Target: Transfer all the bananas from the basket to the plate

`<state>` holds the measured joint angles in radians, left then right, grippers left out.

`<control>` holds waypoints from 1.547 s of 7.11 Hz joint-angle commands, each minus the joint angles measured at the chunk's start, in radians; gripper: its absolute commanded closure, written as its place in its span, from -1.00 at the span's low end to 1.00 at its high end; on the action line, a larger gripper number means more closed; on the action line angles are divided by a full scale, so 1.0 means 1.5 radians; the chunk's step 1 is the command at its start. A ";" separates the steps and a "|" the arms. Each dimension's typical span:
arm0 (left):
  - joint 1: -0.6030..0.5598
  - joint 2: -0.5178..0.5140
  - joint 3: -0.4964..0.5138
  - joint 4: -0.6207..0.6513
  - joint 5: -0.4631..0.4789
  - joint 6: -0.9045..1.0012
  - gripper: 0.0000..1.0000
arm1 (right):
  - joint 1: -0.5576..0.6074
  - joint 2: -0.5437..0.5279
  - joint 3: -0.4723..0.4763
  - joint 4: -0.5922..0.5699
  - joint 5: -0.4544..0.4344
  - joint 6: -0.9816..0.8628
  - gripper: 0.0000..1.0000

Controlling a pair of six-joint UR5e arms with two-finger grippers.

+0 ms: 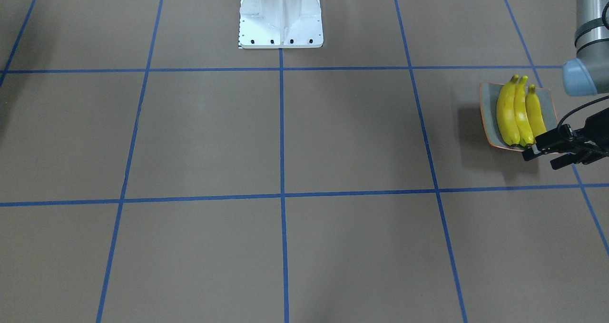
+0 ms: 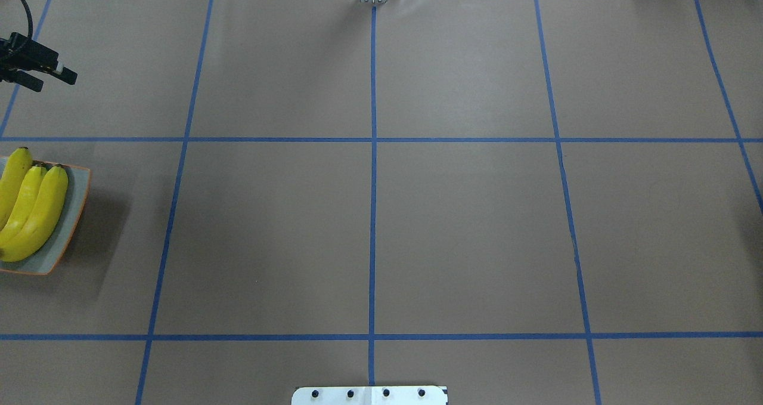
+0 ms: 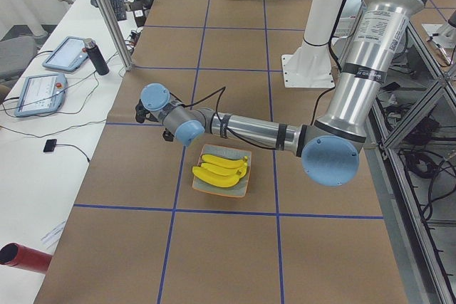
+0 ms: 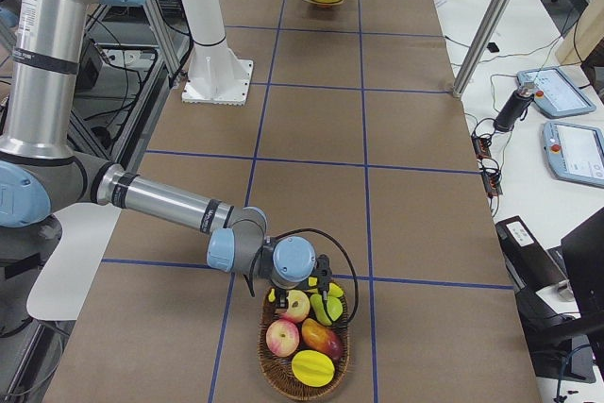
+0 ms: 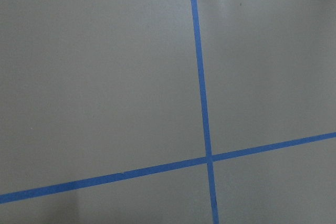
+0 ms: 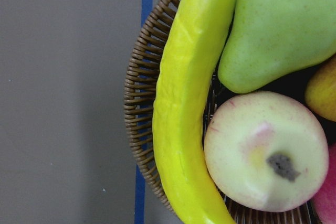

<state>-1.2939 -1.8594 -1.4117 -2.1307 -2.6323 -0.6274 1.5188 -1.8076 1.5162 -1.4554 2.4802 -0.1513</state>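
Yellow bananas (image 1: 518,116), three on the plate (image 1: 487,105) near the left gripper (image 1: 541,160) (jaws spread), fourth banana (image 6: 184,119) in the basket (image 6: 140,103) under the right gripper (image 4: 324,295), jaws also spread.

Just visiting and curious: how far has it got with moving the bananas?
Three bananas lie on the plate. One banana is left in the wicker basket, the right gripper hanging over it. The left gripper is open and empty.

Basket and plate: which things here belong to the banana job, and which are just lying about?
Job: plate, three bananas on it, fourth banana in the basket.
Lying about: pear, pale apple, two tablets.
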 commanded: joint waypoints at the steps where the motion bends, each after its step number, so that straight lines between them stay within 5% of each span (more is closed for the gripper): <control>1: 0.001 -0.001 0.000 0.001 0.000 0.000 -1.00 | 0.000 -0.003 -0.007 0.000 -0.005 0.000 -1.00; 11: 0.005 -0.001 0.003 0.001 -0.001 0.001 -1.00 | -0.004 0.003 -0.023 0.001 0.004 0.008 -1.00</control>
<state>-1.2871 -1.8612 -1.4067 -2.1292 -2.6326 -0.6259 1.5152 -1.8037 1.4826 -1.4542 2.4864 -0.1416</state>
